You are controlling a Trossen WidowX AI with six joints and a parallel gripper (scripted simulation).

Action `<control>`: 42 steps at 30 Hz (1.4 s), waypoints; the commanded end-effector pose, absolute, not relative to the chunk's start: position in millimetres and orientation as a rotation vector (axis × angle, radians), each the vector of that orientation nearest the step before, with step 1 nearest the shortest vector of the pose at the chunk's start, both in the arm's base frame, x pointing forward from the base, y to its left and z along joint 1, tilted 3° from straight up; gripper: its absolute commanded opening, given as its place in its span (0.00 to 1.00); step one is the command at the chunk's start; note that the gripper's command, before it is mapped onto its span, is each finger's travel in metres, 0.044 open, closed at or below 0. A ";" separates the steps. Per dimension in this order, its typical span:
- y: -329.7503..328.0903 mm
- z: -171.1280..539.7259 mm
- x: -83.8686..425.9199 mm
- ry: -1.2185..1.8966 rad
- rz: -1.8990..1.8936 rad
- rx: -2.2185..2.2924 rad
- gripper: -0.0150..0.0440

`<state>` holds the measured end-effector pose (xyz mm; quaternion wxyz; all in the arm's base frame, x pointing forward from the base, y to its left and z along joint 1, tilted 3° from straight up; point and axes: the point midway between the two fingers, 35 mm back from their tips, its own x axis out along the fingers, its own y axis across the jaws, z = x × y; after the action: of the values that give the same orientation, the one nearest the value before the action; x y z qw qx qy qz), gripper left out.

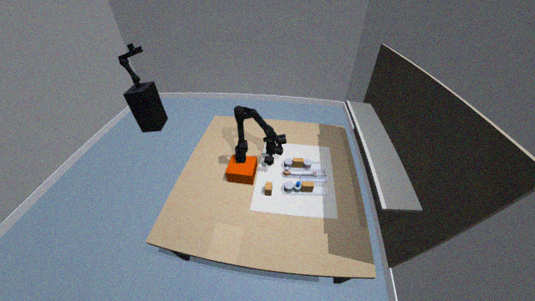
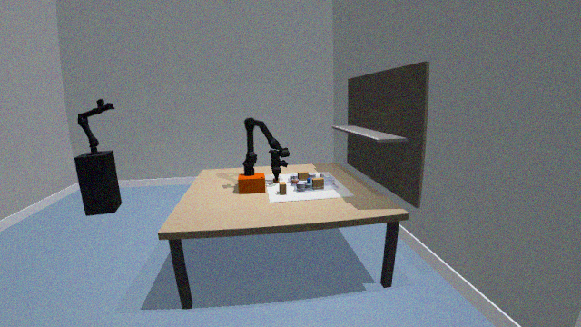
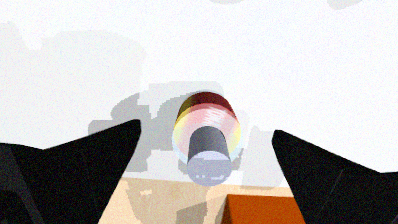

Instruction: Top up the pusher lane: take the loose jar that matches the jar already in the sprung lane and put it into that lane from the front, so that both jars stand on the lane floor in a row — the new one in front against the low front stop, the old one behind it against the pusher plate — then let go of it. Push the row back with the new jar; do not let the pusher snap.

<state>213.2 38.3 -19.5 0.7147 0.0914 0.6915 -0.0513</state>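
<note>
The loose jar (image 3: 207, 111) has a red, pink and yellow body and a grey cap. It stands upright on the white mat (image 1: 292, 209) (image 2: 295, 197). My gripper (image 1: 268, 161) (image 3: 207, 130) is open and points down, its fingers on either side of the jar with a gap on each side. How far down the fingertips reach beside it is hard to tell. A reddish jar (image 1: 287, 171) (image 2: 295, 181) stands at the near-robot end of the middle lane (image 1: 302, 172). The pusher plate is too small to make out clearly.
One outer lane holds grey-topped jars (image 1: 288, 162) and a brown block (image 1: 298, 162). The other holds a grey-topped jar (image 1: 288, 186), a blue-capped jar (image 1: 298, 186) and a brown block (image 1: 308, 186). A loose brown block (image 1: 268, 188) (image 2: 282, 188) stands near the orange base (image 1: 240, 175) (image 2: 251, 183).
</note>
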 end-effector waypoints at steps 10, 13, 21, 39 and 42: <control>39.2 -27.2 211.8 1.538 -0.114 0.208 0.69; 39.2 -27.2 211.8 1.538 -0.114 0.208 0.59; 39.2 -26.2 212.0 1.538 -0.114 0.208 0.43; 40.5 79.6 204.1 1.537 -0.113 0.208 0.25; 40.2 79.5 204.4 1.537 -0.114 0.209 0.25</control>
<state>205.6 40.3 75.3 0.7128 0.0921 0.6935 -0.0505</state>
